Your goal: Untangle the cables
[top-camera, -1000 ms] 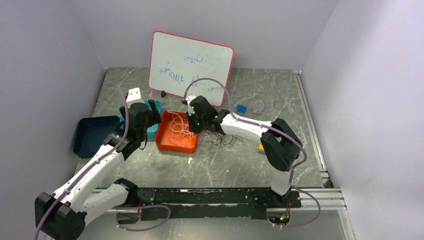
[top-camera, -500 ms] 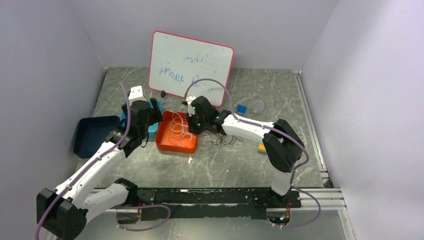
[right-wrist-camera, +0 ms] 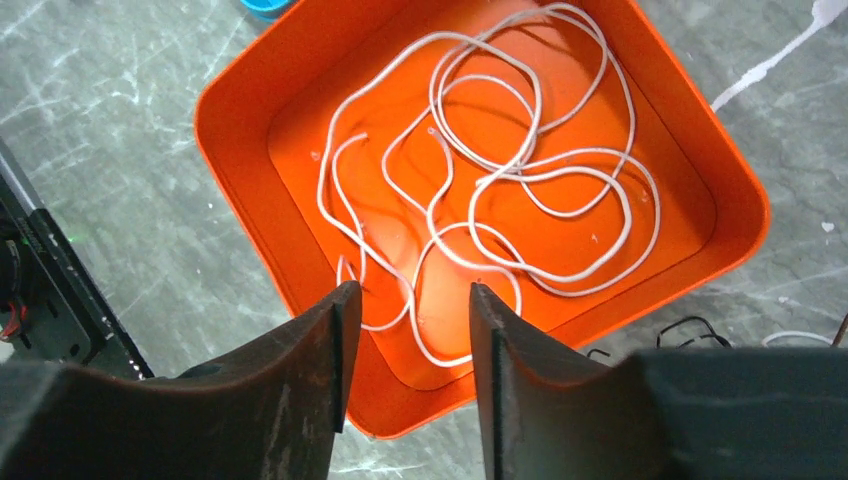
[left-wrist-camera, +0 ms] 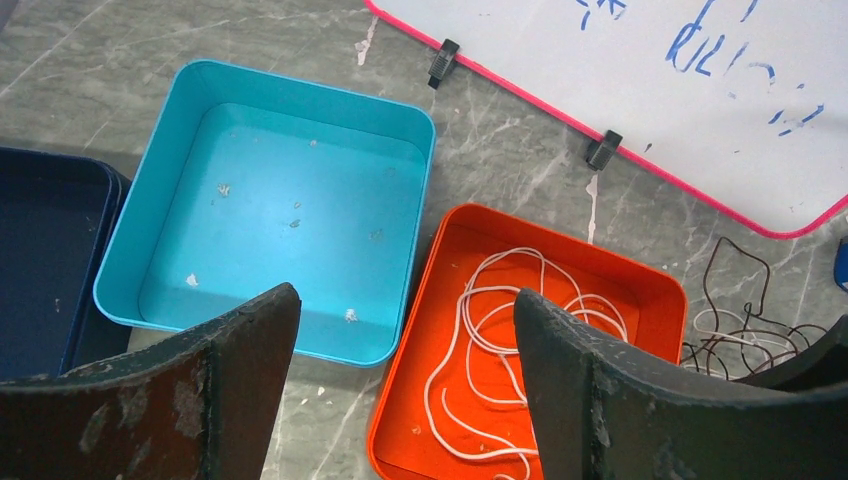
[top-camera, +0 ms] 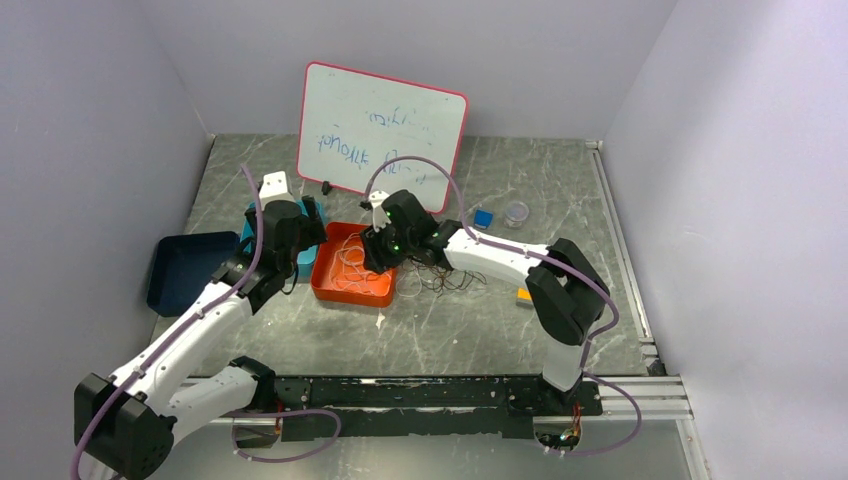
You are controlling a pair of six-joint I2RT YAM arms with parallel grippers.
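Note:
A white cable (right-wrist-camera: 520, 172) lies in loose loops inside the orange tray (right-wrist-camera: 225, 130). My right gripper (right-wrist-camera: 412, 288) hangs open just above the tray's near corner, and nothing is between its fingers. Thin dark cables (top-camera: 450, 278) lie in a curly heap on the table right of the orange tray (top-camera: 345, 293). My left gripper (left-wrist-camera: 405, 295) is wide open and empty. It hovers over the gap between the light-blue tray (left-wrist-camera: 270, 200) and the orange tray (left-wrist-camera: 385, 420). The white cable (left-wrist-camera: 480, 320) and the dark cables (left-wrist-camera: 745, 330) show beyond it.
A whiteboard (top-camera: 382, 135) leans at the back. A navy tray (top-camera: 185, 270) sits left of the light-blue one. A small blue piece (top-camera: 483, 218), a clear cup (top-camera: 516, 212) and a small orange block (top-camera: 522, 294) lie to the right.
My right gripper has opened and shifted slightly left over the orange tray. The white cable it held up now lies in the tray. The left arm has barely moved.

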